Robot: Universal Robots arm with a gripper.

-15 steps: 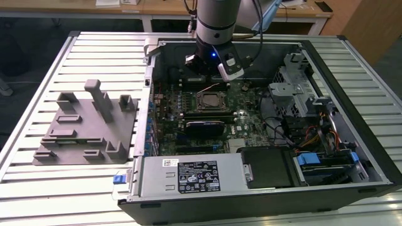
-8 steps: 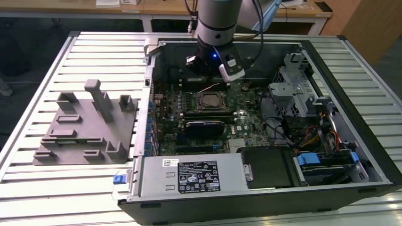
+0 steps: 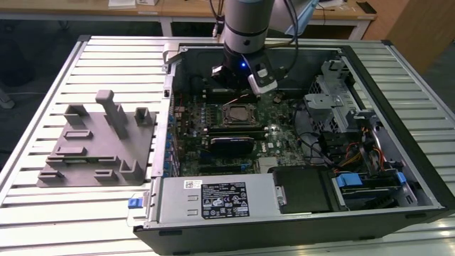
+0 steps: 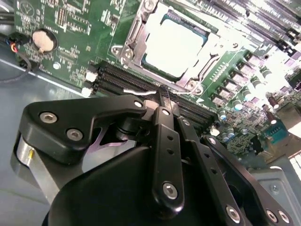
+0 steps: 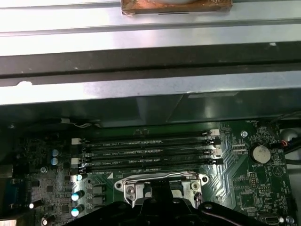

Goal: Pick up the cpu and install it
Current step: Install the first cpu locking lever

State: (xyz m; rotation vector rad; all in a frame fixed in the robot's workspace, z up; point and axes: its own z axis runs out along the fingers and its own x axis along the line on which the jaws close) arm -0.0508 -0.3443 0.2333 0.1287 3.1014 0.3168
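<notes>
Cpu (image 4: 175, 41), a small flat square chip with a pale silver-white metal top, lies seated inside the metal-framed socket (image 4: 141, 21) on the green motherboard (image 4: 75, 28), just beside the black memory slots (image 5: 146, 150). Above it hangs the black tool (image 4: 164, 96); its fingers look drawn together and hold nothing. Beside the open computer case (image 3: 284, 224), a grey plastic fixture (image 3: 96, 144) rests on the slatted counter (image 3: 64, 213).
</notes>
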